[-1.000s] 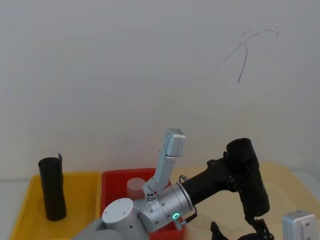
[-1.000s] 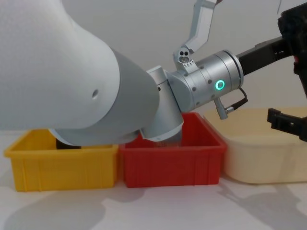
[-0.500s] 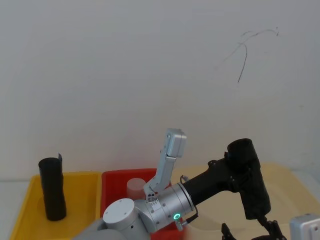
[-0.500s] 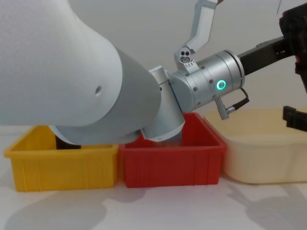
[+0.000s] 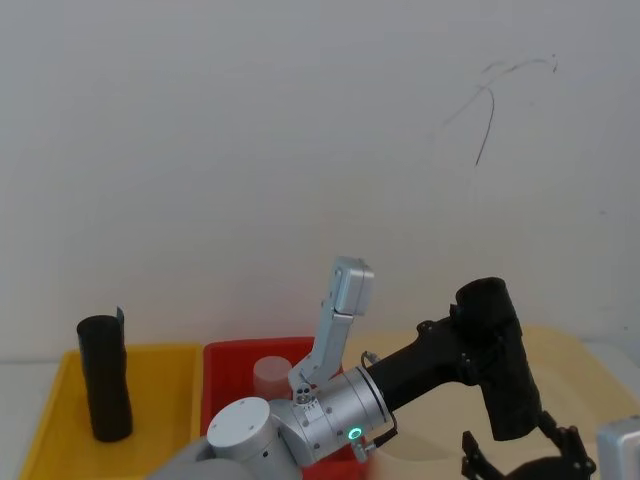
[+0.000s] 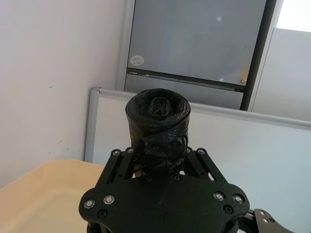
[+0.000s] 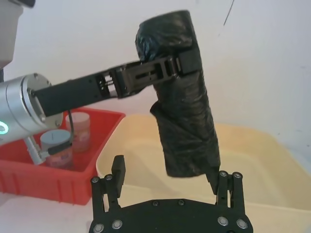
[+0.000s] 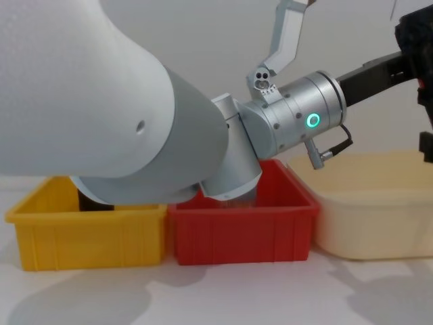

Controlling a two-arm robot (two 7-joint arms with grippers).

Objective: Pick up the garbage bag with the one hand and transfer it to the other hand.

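left arm reaches forward and to the right, over the red bin point(image 5: 225, 362) and out above the cream tub point(image 5: 590, 365).
left hand point(image 5: 468, 345) is clamped on the garbage bag point(image 5: 500, 360), fingers pressed against both sides of the roll, about 1 third down from its top end. in the right wrist view the left hand point(image 7: 170, 65) crosses the garbage bag point(image 7: 187, 121) like a band.
bag is held in the air over the cream tub, clear of it, near upright with a slight tilt: top end toward the robot's left, bottom end toward its right. left wrist view looks along the roll from its end point(image 6: 158, 114), both fingers of the left hand point(image 6: 158, 158) against it.
right hand point(image 5: 520, 455) sits just under the bag's bottom end, fingers spread wide, holding nothing. in its own view the right hand point(image 7: 164, 169) has 1 finger well apart from the roll, the other close beside it; contact cannot be told.
2 pale cups point(image 7: 77, 128) stand in the red bin.
yellow bin point(image 5: 60, 400) at far left holds a slimmer black roll point(image 5: 105, 380), upright.
all 3 containers rest on the white surface point(image 8: 203, 291).
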